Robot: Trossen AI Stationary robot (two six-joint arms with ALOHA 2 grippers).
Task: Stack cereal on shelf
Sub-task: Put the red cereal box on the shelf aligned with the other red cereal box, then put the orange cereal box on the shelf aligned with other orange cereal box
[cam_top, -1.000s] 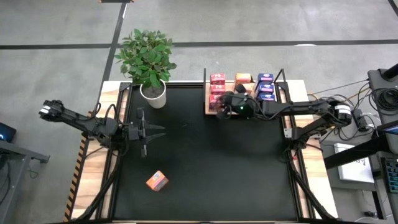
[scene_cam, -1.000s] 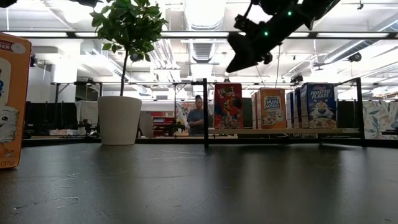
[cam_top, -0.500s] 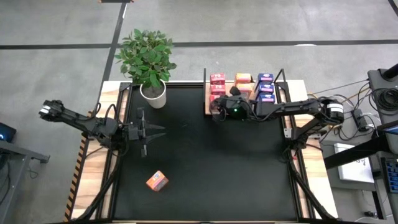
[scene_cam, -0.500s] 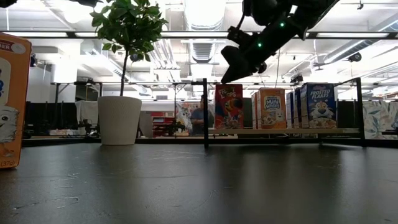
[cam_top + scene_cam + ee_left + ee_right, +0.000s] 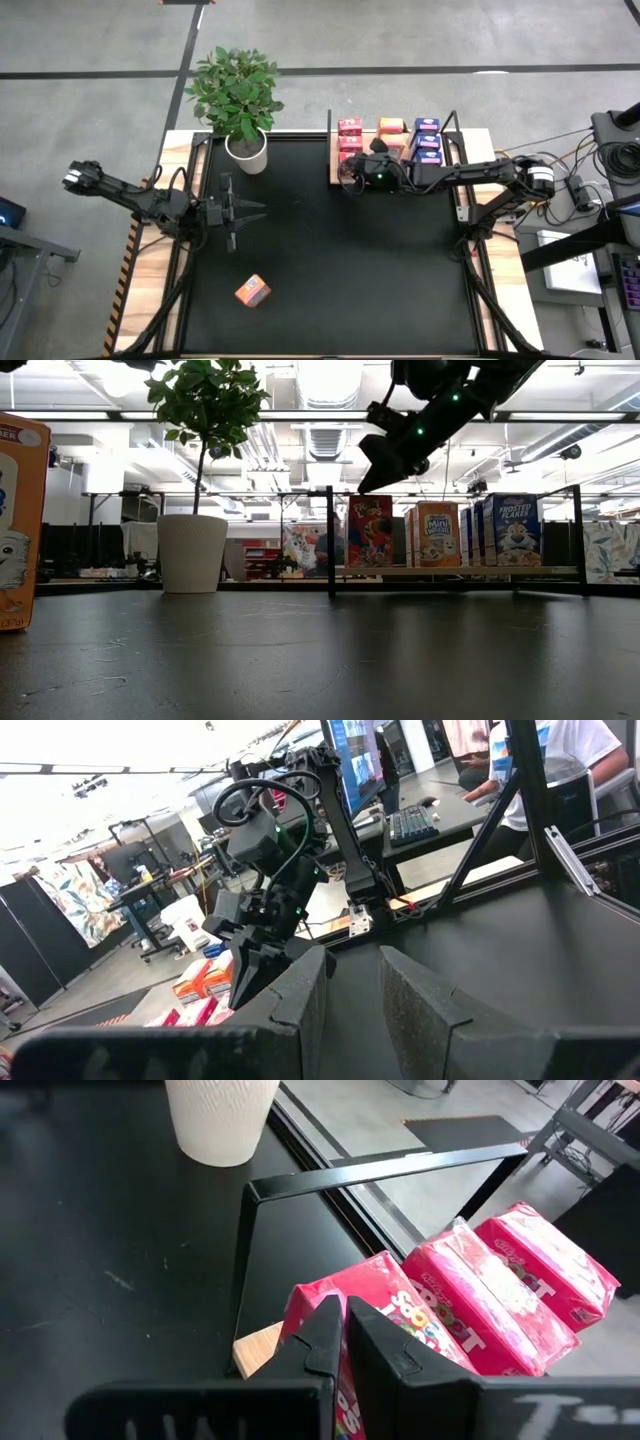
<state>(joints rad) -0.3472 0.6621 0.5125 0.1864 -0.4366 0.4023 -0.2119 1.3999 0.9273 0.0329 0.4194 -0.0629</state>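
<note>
The light-wood shelf (image 5: 338, 178) stands at the table's far edge and carries red (image 5: 350, 128), orange (image 5: 391, 126) and blue (image 5: 428, 138) cereal boxes, standing upright in the low view (image 5: 437, 533). One orange box (image 5: 252, 290) lies alone on the black table near the near-left part, and looms at the low view's left (image 5: 18, 520). My right gripper (image 5: 352, 171) (image 5: 364, 484) is shut, its tips right over the top of the nearest red box (image 5: 400, 1330) (image 5: 368, 530). My left gripper (image 5: 252, 212) (image 5: 354, 988) waits open above the table's left side, touching nothing. My right gripper's shut fingertips (image 5: 330, 1335) point slantwise down from the right at the top of the nearest red box (image 5: 372, 1295). The low view seems to show a thin gap; I cannot tell whether they touch.
A potted plant in a white pot (image 5: 247, 150) stands at the far edge, left of the shelf. Thin black posts (image 5: 331, 540) (image 5: 577, 540) rise at the shelf's ends. The wide black tabletop (image 5: 340, 270) stretches between the arms.
My right gripper has moved toward the table's left and a little down, keeping over the red boxes, then stayed still for the last half second. The boxes have not moved.
</note>
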